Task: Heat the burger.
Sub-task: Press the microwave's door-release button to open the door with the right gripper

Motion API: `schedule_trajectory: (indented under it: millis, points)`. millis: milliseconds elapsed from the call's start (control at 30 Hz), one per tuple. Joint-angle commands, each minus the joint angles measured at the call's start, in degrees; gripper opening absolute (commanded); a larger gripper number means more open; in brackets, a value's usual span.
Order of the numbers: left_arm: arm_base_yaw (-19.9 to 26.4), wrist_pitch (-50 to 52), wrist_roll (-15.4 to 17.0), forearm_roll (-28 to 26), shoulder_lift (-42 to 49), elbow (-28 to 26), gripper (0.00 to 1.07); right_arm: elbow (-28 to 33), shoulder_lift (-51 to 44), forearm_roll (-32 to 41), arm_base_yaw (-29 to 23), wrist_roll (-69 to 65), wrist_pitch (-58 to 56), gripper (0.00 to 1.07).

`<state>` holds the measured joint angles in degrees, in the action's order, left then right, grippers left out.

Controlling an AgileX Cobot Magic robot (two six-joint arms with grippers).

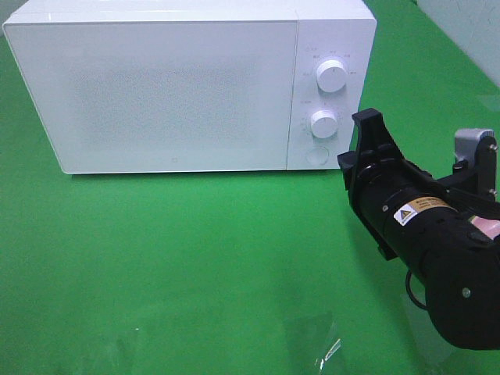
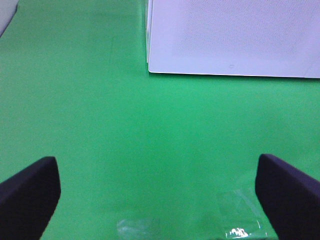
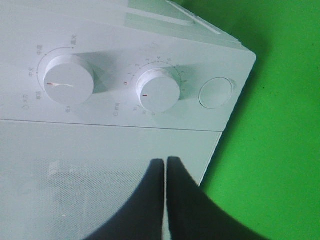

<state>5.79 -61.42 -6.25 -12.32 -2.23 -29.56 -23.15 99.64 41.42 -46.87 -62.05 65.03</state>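
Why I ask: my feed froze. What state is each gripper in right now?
Left gripper: open, holding nothing.
Right gripper: shut, holding nothing.

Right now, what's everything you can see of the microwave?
The microwave is a white, glossy box standing upright on the green table, with its door shut and the door panel finely dotted. The control strip at the right of its front carries a round white upper knob, a lower knob and a round button below them. Nothing visibly touches it.
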Motion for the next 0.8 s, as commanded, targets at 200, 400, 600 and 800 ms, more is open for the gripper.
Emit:
schedule_trajectory:
  millis: [200,400,600,800]
  points:
    - [-0.06,0.23,-0.11,-0.57,0.0,0.06,0.98,-0.63,-0.06,-1.43,0.17,-4.64,-1.49,0.0]
    - [-0.06,0.23,-0.11,-0.57,0.0,0.06,0.98,-0.63,-0.06,-0.57,1.03,-4.58,-2.86,0.0]
    - [-0.06,0.23,-0.11,-0.57,0.0,0.06,0.98,-0.63,-0.06,-1.09,5.04,-4.7,-4.24,0.0]
    - [-0.06,0.23,-0.11,-0.57,0.0,0.06,0.98,-0.63,0.17,-2.75,7.73,-4.7,-4.41,0.0]
